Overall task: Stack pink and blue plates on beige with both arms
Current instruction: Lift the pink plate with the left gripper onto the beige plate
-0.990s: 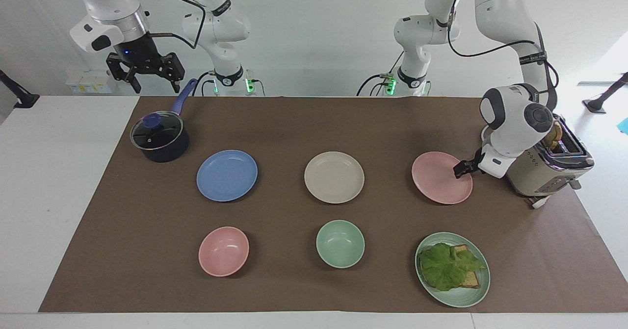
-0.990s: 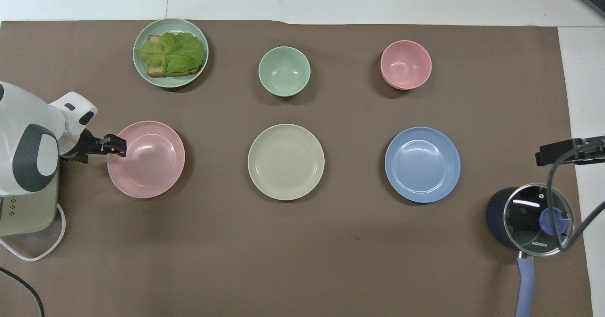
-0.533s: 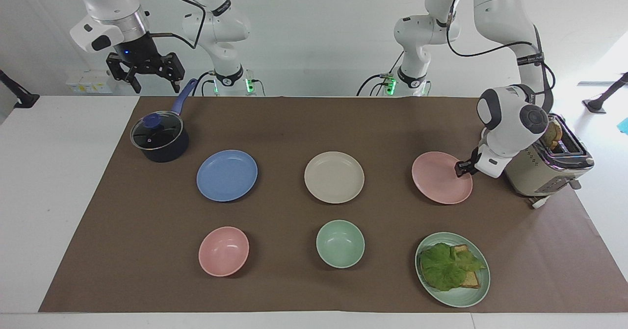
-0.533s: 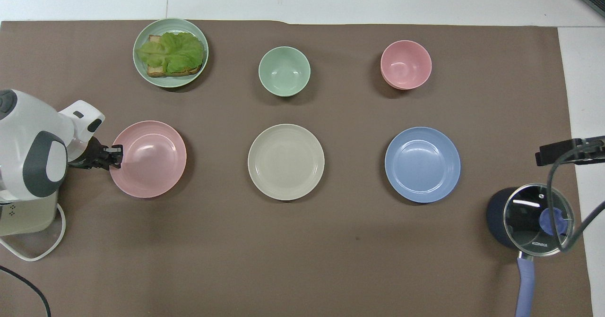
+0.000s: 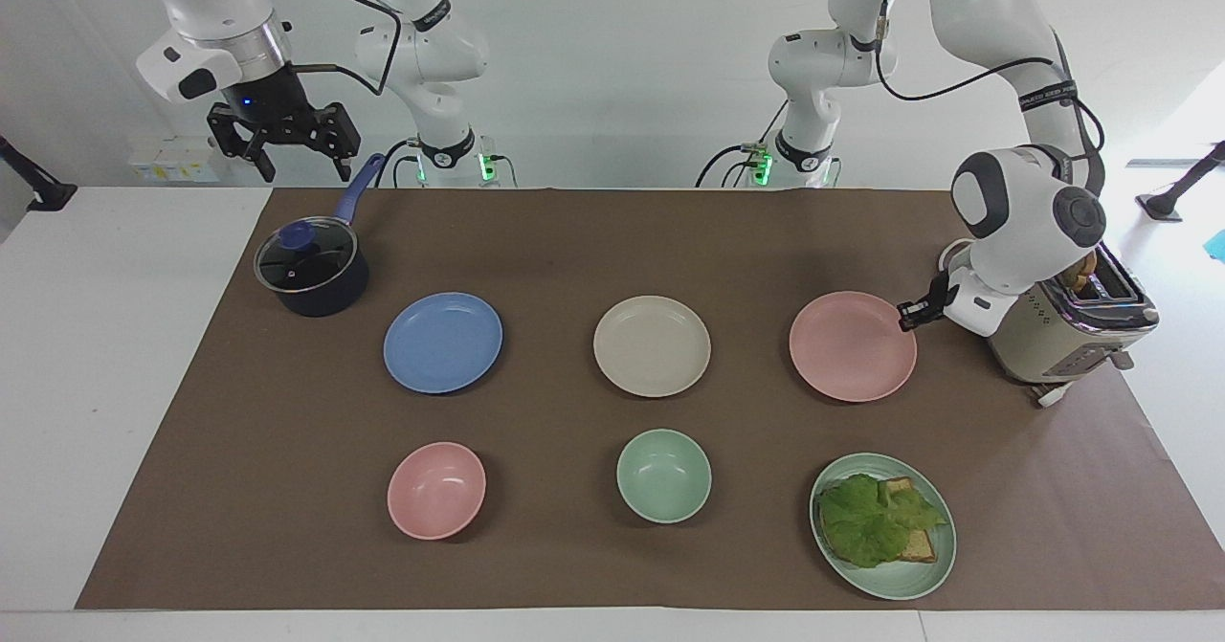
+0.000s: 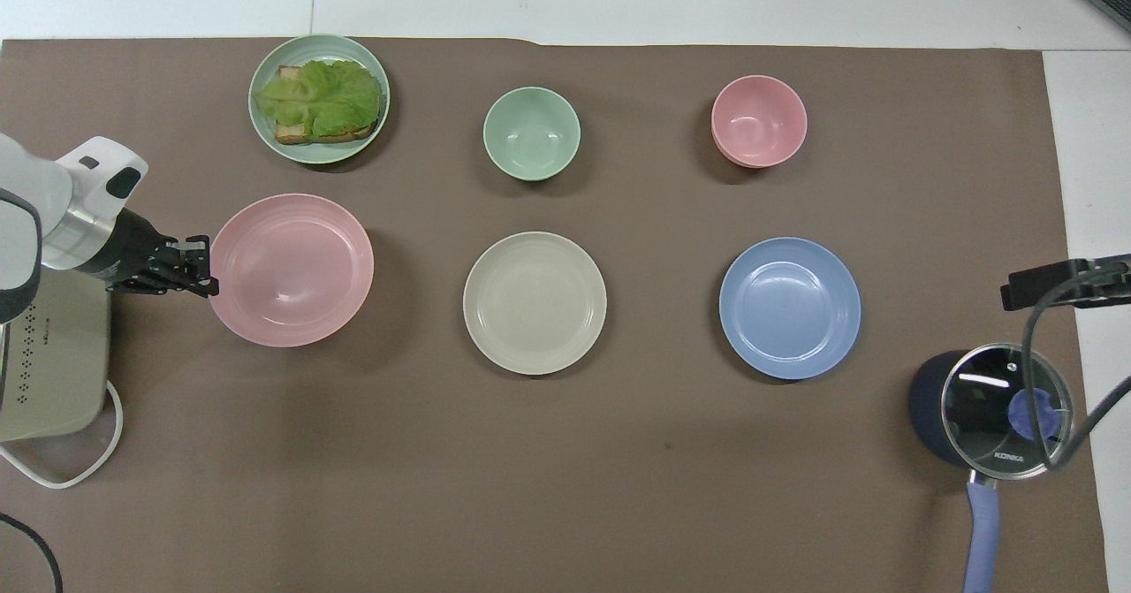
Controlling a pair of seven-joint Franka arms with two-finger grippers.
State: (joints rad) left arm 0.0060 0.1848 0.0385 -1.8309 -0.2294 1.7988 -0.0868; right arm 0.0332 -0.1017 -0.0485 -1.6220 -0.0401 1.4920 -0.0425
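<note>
The pink plate (image 5: 852, 345) (image 6: 292, 269) hangs slightly above the mat at the left arm's end of the table. My left gripper (image 5: 907, 315) (image 6: 205, 275) is shut on its rim, on the side toward the toaster. The beige plate (image 5: 652, 345) (image 6: 535, 301) lies flat in the middle of the mat. Flat beside it, toward the right arm's end, is the blue plate (image 5: 443, 342) (image 6: 789, 307). My right gripper (image 5: 303, 171) (image 6: 1043, 285) waits open, high up near the pot and holding nothing.
A beige toaster (image 5: 1067, 326) stands right by the left wrist. A lidded dark pot (image 5: 311, 271) sits near the blue plate. A pink bowl (image 5: 435, 489), a green bowl (image 5: 663, 475) and a green plate (image 5: 900, 586) with lettuce and bread lie farther from the robots.
The left gripper closed on the pink plate's rim and raised it off the mat; the wrist rose with it. The right arm has not moved.
</note>
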